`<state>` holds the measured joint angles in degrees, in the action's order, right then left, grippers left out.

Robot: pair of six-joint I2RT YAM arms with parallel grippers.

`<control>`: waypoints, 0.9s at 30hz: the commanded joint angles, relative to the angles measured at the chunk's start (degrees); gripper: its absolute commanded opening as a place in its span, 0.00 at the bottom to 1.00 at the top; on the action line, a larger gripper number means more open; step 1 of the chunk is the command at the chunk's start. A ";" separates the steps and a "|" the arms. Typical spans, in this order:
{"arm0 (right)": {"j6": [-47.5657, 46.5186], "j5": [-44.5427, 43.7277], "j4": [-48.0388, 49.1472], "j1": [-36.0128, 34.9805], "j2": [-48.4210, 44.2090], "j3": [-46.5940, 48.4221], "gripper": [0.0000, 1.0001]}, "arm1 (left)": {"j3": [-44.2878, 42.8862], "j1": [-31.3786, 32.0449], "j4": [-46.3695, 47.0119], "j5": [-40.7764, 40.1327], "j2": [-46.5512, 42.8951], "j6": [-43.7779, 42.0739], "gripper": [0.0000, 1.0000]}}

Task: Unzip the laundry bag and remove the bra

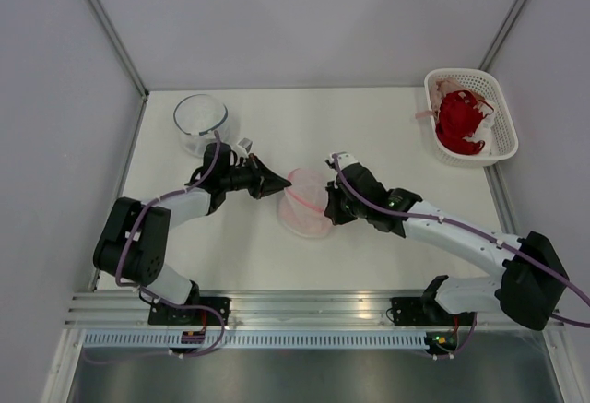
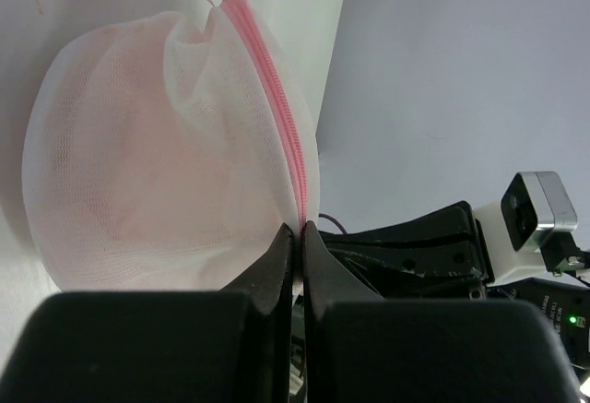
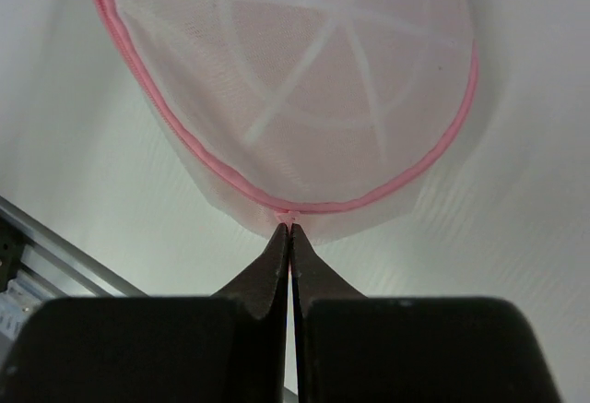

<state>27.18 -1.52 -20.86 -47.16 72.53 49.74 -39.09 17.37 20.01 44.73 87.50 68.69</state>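
The laundry bag (image 1: 306, 202), a round white mesh pod with a pink rim, is held up over mid-table between both arms. My left gripper (image 1: 282, 184) is shut on its left edge. In the left wrist view the jaws (image 2: 299, 230) pinch the pink zipper line of the bag (image 2: 157, 145), which looks closed along its visible length. My right gripper (image 1: 329, 207) is shut on a small pink tab at the rim, seen in the right wrist view (image 3: 291, 228) below the bag (image 3: 313, 71). The bra shows only as a faint pink tint (image 2: 138, 182) through the mesh.
A clear glass bowl (image 1: 200, 115) stands at the back left, close behind my left arm. A white lattice basket (image 1: 461, 73) holding a red garment (image 1: 458, 122) stands at the back right. Grey walls enclose the table.
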 commanded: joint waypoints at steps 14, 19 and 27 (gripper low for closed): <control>3.67 -21.75 -11.39 0.05 8.32 5.28 0.00 | -5.46 -4.44 -4.62 7.39 6.36 -9.88 0.02; 3.76 -24.84 -11.75 0.83 12.01 6.86 0.00 | -6.79 -4.62 -4.72 8.97 8.29 -10.50 0.02; 3.58 -28.36 -10.69 3.30 18.17 9.59 0.00 | -7.49 -4.62 -4.54 10.38 9.79 -11.03 0.02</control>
<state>30.81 -24.01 -28.14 -45.52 88.47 57.49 -44.40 13.67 15.20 52.93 96.79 60.47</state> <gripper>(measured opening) 0.006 0.034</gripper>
